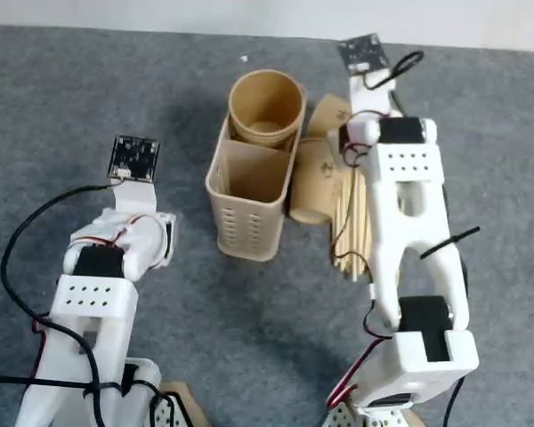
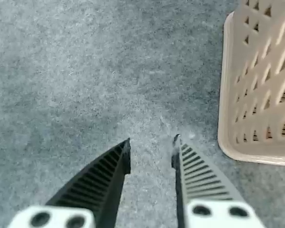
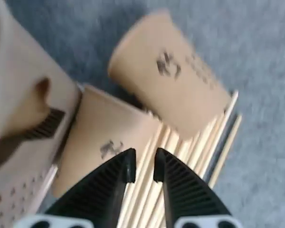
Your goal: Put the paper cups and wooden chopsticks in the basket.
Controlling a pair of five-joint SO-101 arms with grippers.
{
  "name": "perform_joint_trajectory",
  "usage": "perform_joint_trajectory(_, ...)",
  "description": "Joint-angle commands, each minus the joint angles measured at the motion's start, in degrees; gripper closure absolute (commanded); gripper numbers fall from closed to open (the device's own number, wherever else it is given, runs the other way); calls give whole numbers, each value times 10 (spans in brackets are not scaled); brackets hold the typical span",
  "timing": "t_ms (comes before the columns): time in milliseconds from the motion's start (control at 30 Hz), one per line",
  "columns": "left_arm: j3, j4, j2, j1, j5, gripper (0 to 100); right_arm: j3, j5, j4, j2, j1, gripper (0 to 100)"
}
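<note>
- Right gripper (image 3: 143,159) hangs just above the chopsticks (image 3: 199,142), jaws parted only a crack and holding nothing.
- Those chopsticks lie in a loose bundle toward the right edge of the surface (image 1: 89,89), under the right arm.
- One cup (image 3: 99,137) lies on its side between the bundle and the basket (image 3: 23,99), against the basket wall. A second cup (image 3: 173,85) lies on its side at the sticks' far ends; whether it rests on them I cannot tell.
- A third cup (image 1: 267,107) already stands upright in the basket's far compartment. The near compartment looks empty.
- Left gripper (image 2: 152,142) is over bare surface toward the left edge, jaws apart and empty, with the basket near.
- Likely trouble: jaws this narrow could pinch one or two sticks and scatter the rest. Coming down off-centre could nudge the lying cups, which roll easily. A bundle gripped near one end would droop and catch the basket rim.
- The surface is covered in grey, felt-like fabric. A pale strip runs beyond its far edge.
</note>
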Motion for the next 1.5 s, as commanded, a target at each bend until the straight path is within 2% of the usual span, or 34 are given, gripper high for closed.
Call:
perform_joint_trajectory(0,-1,-10,-14,4,4,829,-14,-76,28,-5,-27,907)
perform_joint_trajectory(133,-1,-10,-15,4,4,829,-15,-167,87,-7,-29,907)
perform_joint_trajectory(233,-1,-10,-15,3,4,829,-15,-199,112,-7,-24,907)
perform_joint_trajectory(533,-1,-10,-15,3,4,829,-15,-205,206,-7,-23,911)
perform_joint_trajectory(933,-1,-10,-15,3,5,829,-15,-202,200,-3,-22,908)
perform_joint_trajectory(1067,-1,-10,-15,3,4,829,-10,-198,120,-2,-24,907)
perform_joint_trajectory(1233,-1,-9,-15,4,4,829,-15,-118,82,-3,-22,907)
perform_joint_trajectory(1467,-1,-8,-15,4,4,829,-16,-201,-141,0,-6,910)
